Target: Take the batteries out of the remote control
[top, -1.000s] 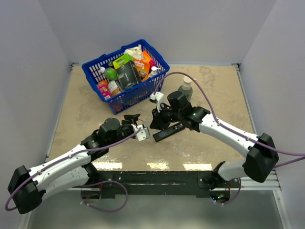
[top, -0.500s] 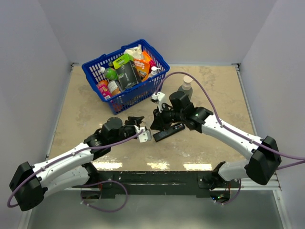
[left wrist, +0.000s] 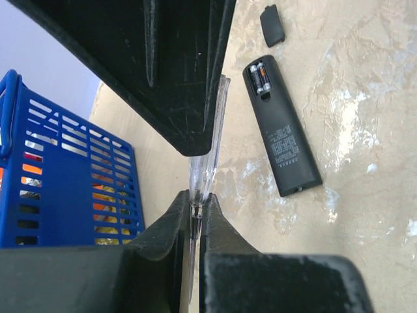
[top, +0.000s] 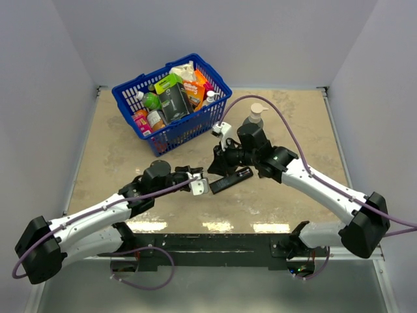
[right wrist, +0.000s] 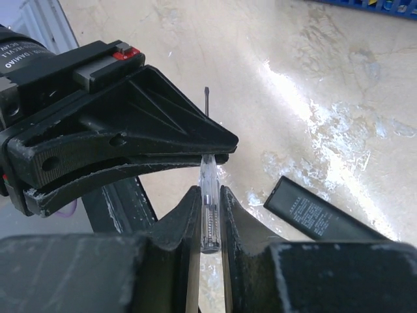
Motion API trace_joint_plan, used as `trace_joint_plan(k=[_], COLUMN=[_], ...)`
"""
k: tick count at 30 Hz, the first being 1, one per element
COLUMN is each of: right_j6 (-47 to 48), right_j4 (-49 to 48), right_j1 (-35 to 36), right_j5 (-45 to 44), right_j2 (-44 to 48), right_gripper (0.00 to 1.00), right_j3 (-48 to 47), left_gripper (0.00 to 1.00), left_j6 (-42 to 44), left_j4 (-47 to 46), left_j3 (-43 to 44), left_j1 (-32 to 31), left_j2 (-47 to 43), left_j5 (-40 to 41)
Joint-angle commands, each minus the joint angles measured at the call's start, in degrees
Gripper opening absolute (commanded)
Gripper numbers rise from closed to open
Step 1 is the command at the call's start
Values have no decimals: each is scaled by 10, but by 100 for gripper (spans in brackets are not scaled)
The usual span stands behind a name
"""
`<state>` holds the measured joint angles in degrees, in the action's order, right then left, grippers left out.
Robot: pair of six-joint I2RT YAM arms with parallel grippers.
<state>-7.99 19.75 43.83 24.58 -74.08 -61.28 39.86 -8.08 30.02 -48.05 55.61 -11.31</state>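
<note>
Marble tabletop (top: 293, 195), left gripper (left wrist: 195, 195), right gripper (right wrist: 208, 192) clamping screwdriver (left wrist: 208, 156)

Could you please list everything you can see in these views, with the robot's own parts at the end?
basket: one, blue, far left of the table
groceries: several packs and bottles, mixed colours, in the basket
pump bottle: one, clear with a white pump, behind the right arm
remote control: one, black, mid-table, slot face up
batteries: two, silvery-dark, in the remote's open slot
battery cover: one, black, on the table just past the remote's battery end
screwdriver: one, clear handle, held above the table
table: one, beige marbled
left gripper: one, black, jaws shut on the screwdriver
right gripper: one, black, jaws shut on its handle
</note>
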Motion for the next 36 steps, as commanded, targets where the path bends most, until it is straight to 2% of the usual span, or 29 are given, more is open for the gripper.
trace_joint_plan(k=[1, 2, 4, 6, 10, 14, 15, 21, 31, 36], right_j6=[-59, -76, -123, -166, -200, -183, -172, -158, -151, -143], right_j4=[-26, -43, -49, -66, -83, -95, -97, -73, -56, -50], right_j1=[4, 3, 2, 1, 1, 1, 1, 1, 1, 2], right_j5=[-42, -59, -124, -170, -236, -242, -220, -224, -146, -127], right_j2=[39, 47, 71, 89, 129, 142, 140, 114, 67, 69], right_gripper=[15, 34, 45, 54, 60, 61, 61, 60, 49, 49], right_j3=[-16, -15, -18, -16, -1, 11, 11, -1, -10, 4], left_gripper=[0, 0, 0, 0, 0, 0, 0, 0, 0, 0], left_j6=[-69, -89, -156, -222, -327, -387, -394, -472, -487, -489], left_j4=[-58, -62, -69, -59, -85, -105, -99, -100, -92, -84], left_j3=[25, 35, 43, 63, 63, 51, 53, 35, 11, 9], left_j1=[1, 1, 1, 1, 1, 2, 2, 2, 2, 2], left_j2=[1, 6, 19, 27, 15, -1, 0, -5, -19, -12], left_j5=[37, 48, 53, 35, 31, -4, -17, -28, -16, -18])
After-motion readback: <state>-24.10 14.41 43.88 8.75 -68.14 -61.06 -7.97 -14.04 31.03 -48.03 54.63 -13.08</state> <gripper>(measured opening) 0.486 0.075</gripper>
